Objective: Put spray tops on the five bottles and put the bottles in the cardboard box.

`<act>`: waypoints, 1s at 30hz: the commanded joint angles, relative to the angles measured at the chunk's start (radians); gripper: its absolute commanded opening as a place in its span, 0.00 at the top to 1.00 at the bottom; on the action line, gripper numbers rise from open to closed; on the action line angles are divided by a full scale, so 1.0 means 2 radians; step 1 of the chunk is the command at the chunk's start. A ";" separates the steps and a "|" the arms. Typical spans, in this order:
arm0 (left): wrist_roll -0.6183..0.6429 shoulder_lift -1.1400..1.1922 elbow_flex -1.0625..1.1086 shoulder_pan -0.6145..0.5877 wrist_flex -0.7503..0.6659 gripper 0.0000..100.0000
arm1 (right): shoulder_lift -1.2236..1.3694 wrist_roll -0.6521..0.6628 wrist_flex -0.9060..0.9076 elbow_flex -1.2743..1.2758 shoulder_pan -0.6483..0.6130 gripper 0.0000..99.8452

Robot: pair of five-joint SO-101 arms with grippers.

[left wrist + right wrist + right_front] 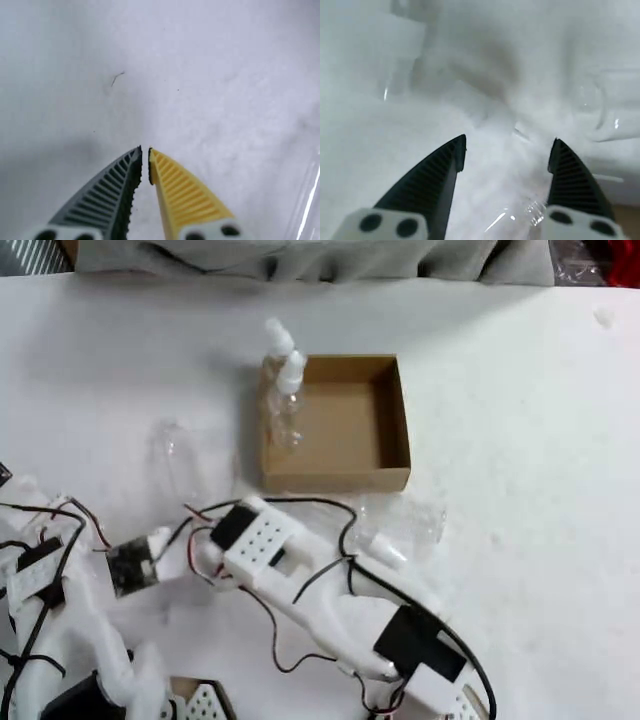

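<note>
The cardboard box [390, 425] sits mid-table. Two clear bottles with white spray tops [285, 390] lean against its left wall. Left of the box a clear bottle [175, 455] lies on the table, and I cannot make out a top on it. Just in front of the box's right corner lies another clear bottle [410, 525] with a white spray top [385, 552]. My right gripper [507, 150] is open, low over the table, with a clear bottle [597, 107] lying beyond one finger. My left gripper [145, 152] is shut on nothing above bare table.
A long white arm [300, 575] stretches from the lower right toward the table's middle, trailing black cables [345, 530]. A second arm with its wiring [40, 580] fills the lower left corner. Grey fabric [300, 258] runs along the far edge.
</note>
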 commanded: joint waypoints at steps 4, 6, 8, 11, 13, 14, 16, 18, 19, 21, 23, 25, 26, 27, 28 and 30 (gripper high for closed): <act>0.005 0.002 -0.028 -0.004 -0.016 0.98 | 0.050 0.015 -0.036 -0.006 -0.013 0.77; 0.005 0.002 -0.028 -0.004 -0.016 0.98 | 0.063 0.015 -0.047 -0.007 -0.013 0.77; 0.005 0.002 -0.028 -0.004 -0.016 0.98 | 0.072 0.015 -0.057 -0.007 -0.013 0.77; 0.005 0.002 -0.028 -0.003 -0.016 0.98 | 0.076 0.015 -0.071 -0.007 -0.013 0.77; 0.005 0.002 -0.028 -0.003 -0.016 0.98 | 0.077 0.015 -0.079 -0.006 -0.013 0.77; 0.005 0.002 -0.028 -0.003 -0.016 0.98 | 0.079 0.015 -0.083 -0.006 -0.013 0.77; 0.005 0.002 -0.028 -0.003 -0.016 0.98 | 0.091 0.015 -0.090 -0.008 -0.013 0.77; 0.005 0.002 -0.028 -0.003 -0.016 0.98 | 0.107 0.012 -0.089 -0.018 -0.013 0.79; 0.005 0.002 -0.028 -0.003 -0.016 0.98 | 0.113 0.012 -0.086 -0.025 -0.012 0.81; 0.005 0.002 -0.028 -0.003 -0.016 0.98 | 0.125 0.011 -0.066 -0.048 -0.007 0.91; 0.005 0.002 -0.028 -0.003 -0.016 0.98 | 0.133 0.009 -0.056 -0.069 -0.003 1.00; 0.005 0.002 -0.028 -0.003 -0.016 0.98 | 0.135 -0.014 -0.046 -0.085 0.007 0.96; 0.005 0.002 -0.028 -0.003 -0.016 0.98 | 0.135 -0.030 -0.040 -0.097 0.011 0.96; 0.005 0.002 -0.028 -0.003 -0.016 0.98 | 0.132 -0.043 -0.027 -0.109 0.016 0.98; 0.005 0.002 -0.028 -0.003 -0.016 0.98 | 0.128 -0.054 -0.013 -0.124 0.022 0.99; 0.005 0.002 -0.027 -0.003 -0.016 0.98 | 0.114 -0.076 0.023 -0.158 0.035 0.98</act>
